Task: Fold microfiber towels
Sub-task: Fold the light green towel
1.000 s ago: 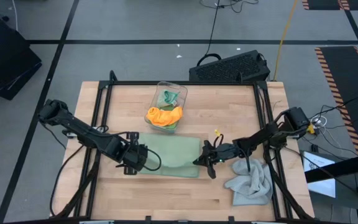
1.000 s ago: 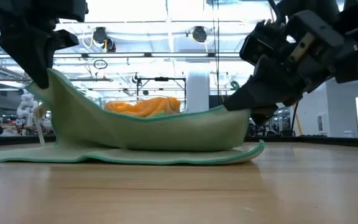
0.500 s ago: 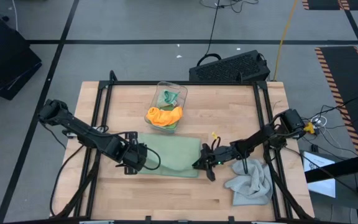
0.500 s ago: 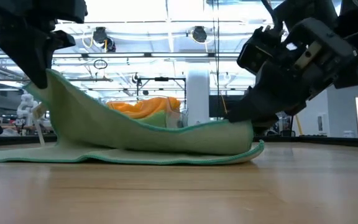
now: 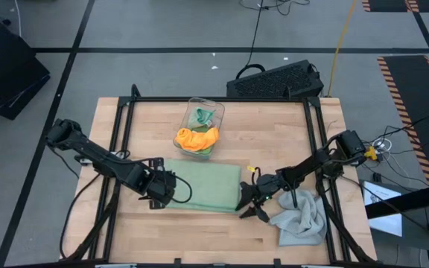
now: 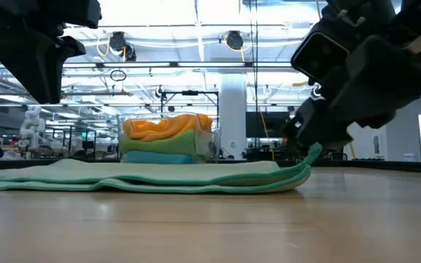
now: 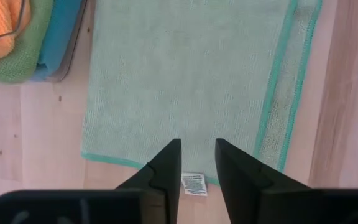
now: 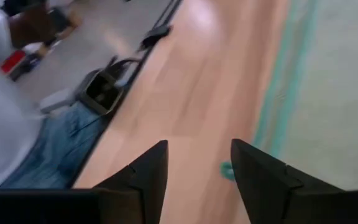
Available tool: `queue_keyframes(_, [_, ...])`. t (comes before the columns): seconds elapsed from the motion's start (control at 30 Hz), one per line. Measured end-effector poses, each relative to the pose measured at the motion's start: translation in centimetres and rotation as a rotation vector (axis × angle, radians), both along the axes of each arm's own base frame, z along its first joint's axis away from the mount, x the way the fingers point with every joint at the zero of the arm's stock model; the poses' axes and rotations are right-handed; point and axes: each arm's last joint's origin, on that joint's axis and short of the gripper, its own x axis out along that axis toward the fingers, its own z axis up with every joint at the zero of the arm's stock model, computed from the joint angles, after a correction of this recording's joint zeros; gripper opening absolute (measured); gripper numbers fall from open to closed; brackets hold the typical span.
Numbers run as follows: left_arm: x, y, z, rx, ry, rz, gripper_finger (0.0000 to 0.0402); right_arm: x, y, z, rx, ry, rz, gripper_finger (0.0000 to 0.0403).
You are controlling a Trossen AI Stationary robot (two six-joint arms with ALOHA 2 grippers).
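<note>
Item: sage green towel point(image 5: 202, 187), lying flat near the middle of the bench point(image 5: 274, 134), folded over once. In the low view two layers show, edges roughly matched, teal hem curling up slightly at the right end. Care tag visible at the left arm's side of the cloth in the left wrist view.

Item: left end effector point(image 5: 162, 189), at the towel's left edge, well above the cloth. Fingers apart with a narrow gap between them, nothing held.

Item: right end effector point(image 5: 249, 202), off the towel's right edge toward the near corner. Fingers spread, empty; bare wood shows between them.

Item: clear plastic bin point(image 5: 203, 114), at the back of the bench, a bright green cloth inside.

Item: stack of folded towels point(image 5: 196, 139), inside the bin, orange on top, green and blue beneath.

Item: light grey towel point(image 5: 299, 219), crumpled at the near right of the bench, unfolded.

Handling note, as judgement: this looks like the release after a first fold. To do it well, both end effectors should lift straight up and clear before moving sideways, so the top layer is not dragged. For the second fold, grip both layers together at matching corners and check that the hems align before letting go.
</note>
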Motion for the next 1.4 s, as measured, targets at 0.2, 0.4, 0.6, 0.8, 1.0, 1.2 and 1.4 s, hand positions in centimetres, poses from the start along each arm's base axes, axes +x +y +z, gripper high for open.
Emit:
queue_keyframes(0.2, [-0.5,-1.5,0.0,-0.031,-0.045,0.036,0.0102,-0.3,0.1,-0.3,0.005,0.047,0.043,0.0165])
queue_keyframes(0.4, [-1.8,-4.4,-0.9,0.063,-0.08,-0.021,0.0102,-0.4,0.0,-0.7,-0.024,0.068,0.05,0.0165])
queue_keyframes(0.6, [-2.3,-6.4,-4.3,0.182,0.056,-0.05,0.0102,-0.3,-0.2,0.1,-0.105,-0.01,0.006,0.0165])
queue_keyframes(0.8, [-2.7,-8.0,-7.2,0.205,0.172,-0.057,0.0102,-1.3,-0.6,2.2,-0.181,-0.108,-0.027,0.0164])
queue_keyframes(1.0, [-2.9,-8.4,-8.0,0.218,0.209,-0.076,0.0102,-2.9,-1.5,3.4,-0.229,-0.177,-0.102,0.0164])
queue_keyframes(1.2, [-3.3,-7.4,-9.0,0.238,0.256,-0.09,0.0102,-4.6,-2.0,2.9,-0.223,-0.196,-0.167,0.0164])
queue_keyframes(1.4, [-3.6,-6.9,-9.7,0.243,0.259,-0.091,0.0102,-5.4,-2.2,2.6,-0.197,-0.227,-0.182,0.0164])
